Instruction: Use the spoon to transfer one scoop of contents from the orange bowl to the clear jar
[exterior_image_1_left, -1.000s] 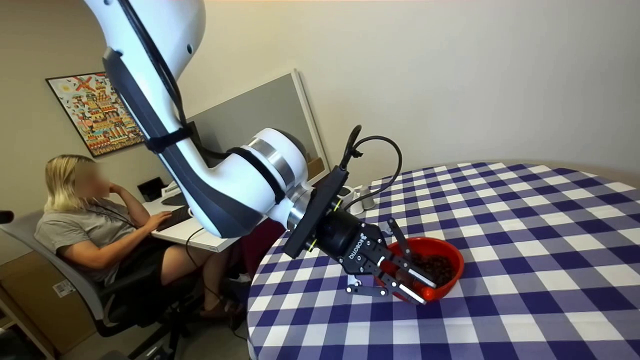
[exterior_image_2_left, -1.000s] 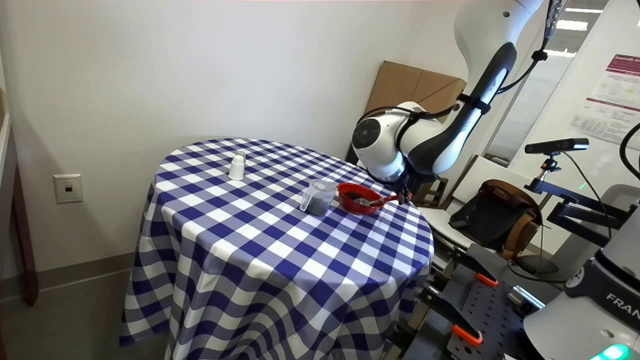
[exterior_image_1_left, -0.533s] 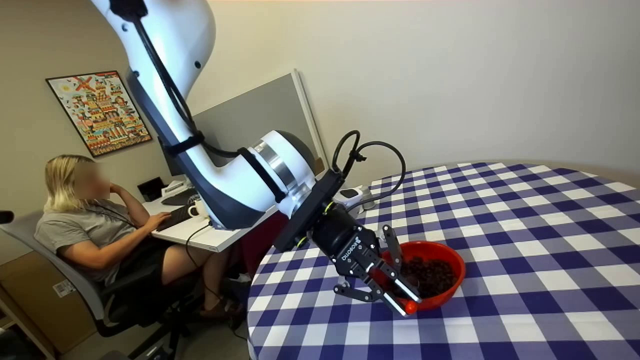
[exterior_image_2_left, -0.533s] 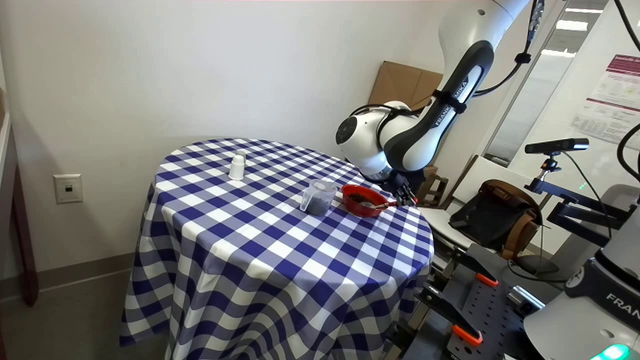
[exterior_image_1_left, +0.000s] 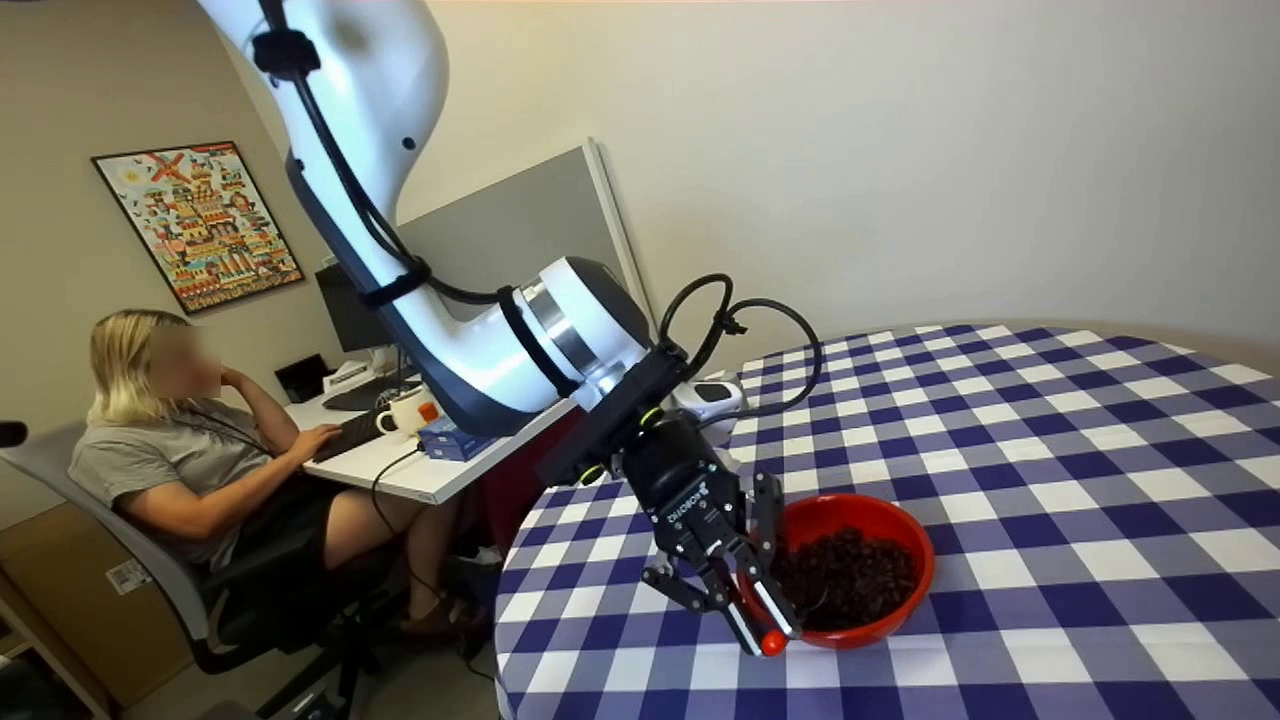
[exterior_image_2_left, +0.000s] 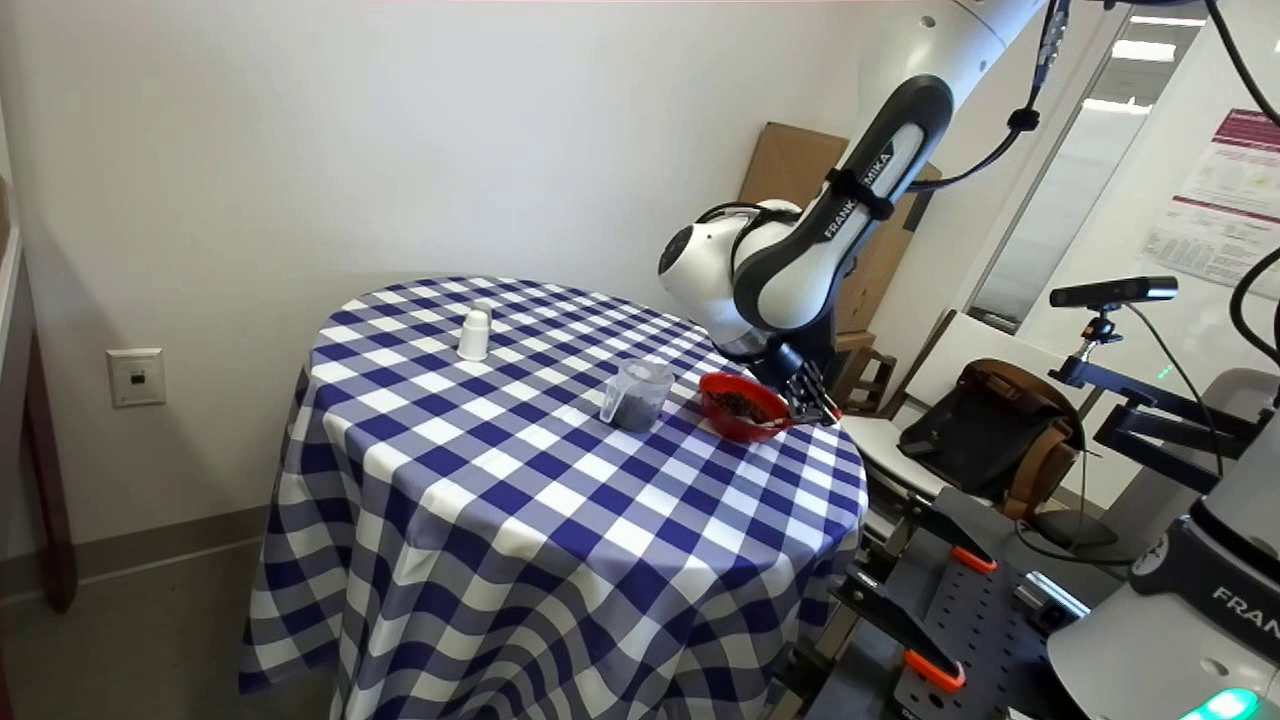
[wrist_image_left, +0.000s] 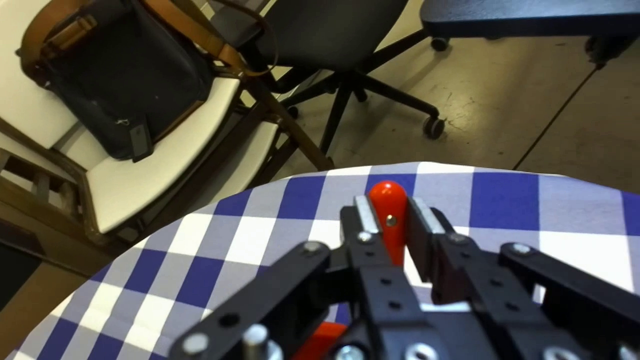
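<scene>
Hand (wrist_image_left: 396, 217) grasps the spoon (wrist_image_left: 387, 200) near its handle's end, the head apparently among the contents (exterior_image_1_left: 852, 575) of the bowl (exterior_image_1_left: 840, 512). Probably light, stiff and smooth, the spoon may twist when loaded; a hold nearer mid-handle should steady it.

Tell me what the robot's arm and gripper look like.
The Franka Emika Panda arm is white with dark grey panels, silver bands, black straps, a black cable and FRANKA EMIKA lettering, partly covered. The Robotiq gripper is black, with white ROBOTIQ lettering and silver-edged fingers.
</scene>
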